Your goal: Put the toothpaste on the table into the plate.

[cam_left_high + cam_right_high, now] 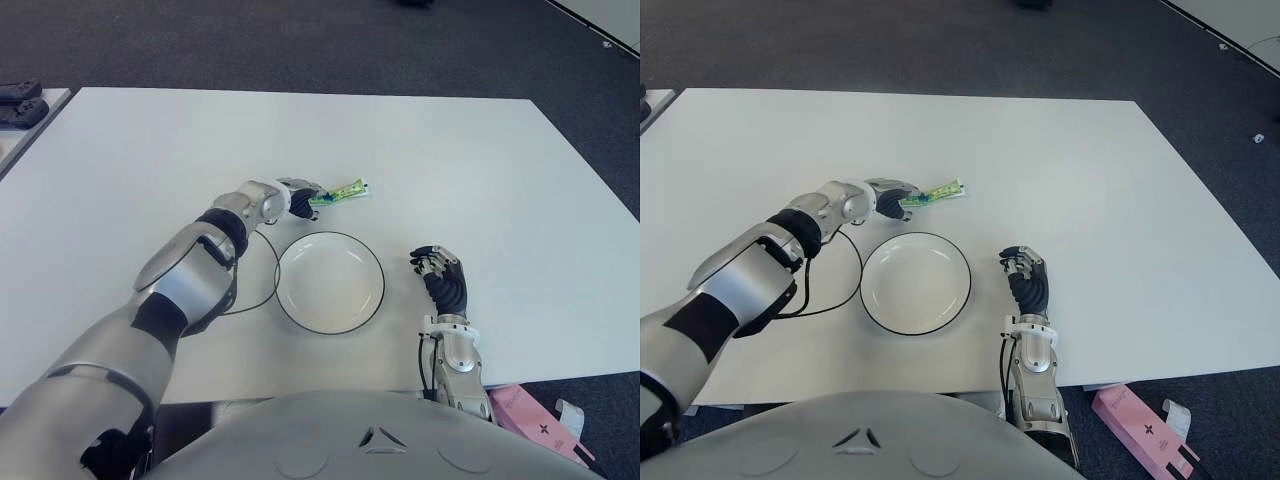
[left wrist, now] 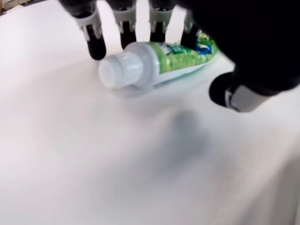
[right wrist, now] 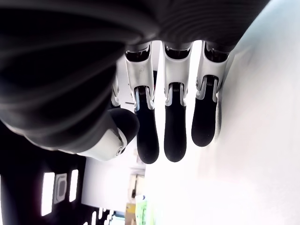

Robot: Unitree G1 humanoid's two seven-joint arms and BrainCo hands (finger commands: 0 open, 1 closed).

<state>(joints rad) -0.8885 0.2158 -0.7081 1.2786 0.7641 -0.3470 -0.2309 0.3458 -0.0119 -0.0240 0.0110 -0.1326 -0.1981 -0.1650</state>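
Observation:
A green and white toothpaste tube [image 1: 345, 191] with a white cap [image 2: 123, 70] lies flat on the white table [image 1: 480, 160], just beyond the plate. My left hand [image 1: 298, 200] is at its cap end, cupped over it. The fingertips [image 2: 96, 47] stand on the tube's far side and the thumb [image 2: 234, 93] on the near side, a gap away from it. The round white plate [image 1: 329, 290] with a dark rim sits near the table's front edge and holds nothing. My right hand [image 1: 440, 272] shows to the right of the plate, fingers relaxed around nothing.
A black cable [image 1: 268, 285] loops from my left forearm down to the plate's left rim. A pink box [image 1: 542, 425] lies on the floor in front of the table's front edge, right of my right forearm. Dark objects [image 1: 20, 100] sit on a second table at far left.

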